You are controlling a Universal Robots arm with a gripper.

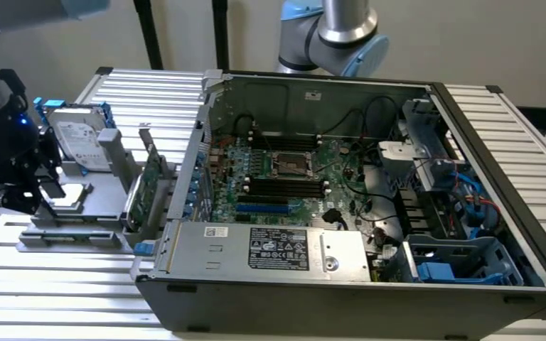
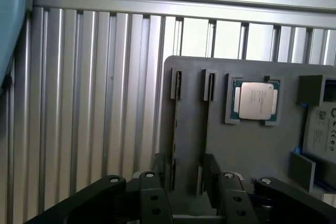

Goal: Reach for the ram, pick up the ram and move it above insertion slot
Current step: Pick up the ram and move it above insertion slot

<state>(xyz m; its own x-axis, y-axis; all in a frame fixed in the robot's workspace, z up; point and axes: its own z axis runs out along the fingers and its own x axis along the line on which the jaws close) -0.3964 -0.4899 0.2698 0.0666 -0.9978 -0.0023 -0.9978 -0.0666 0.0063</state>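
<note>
At the exterior view's left, our gripper (image 1: pixel 19 193) hangs over the end of the gray holder (image 1: pixel 97 186) on the table (image 1: pixel 55 284), jaws part open with nothing in them. From the wrist, the ram (image 2: pixel 175 129) looks to us like a thin strip on edge in the holder's slot, just under the gap between the jaws and near the CPU (image 2: pixel 255 100). Further right are the hard drive (image 1: pixel 77 144), an upright green card (image 1: pixel 146 192) and the open PC case (image 1: pixel 349 284).
</note>
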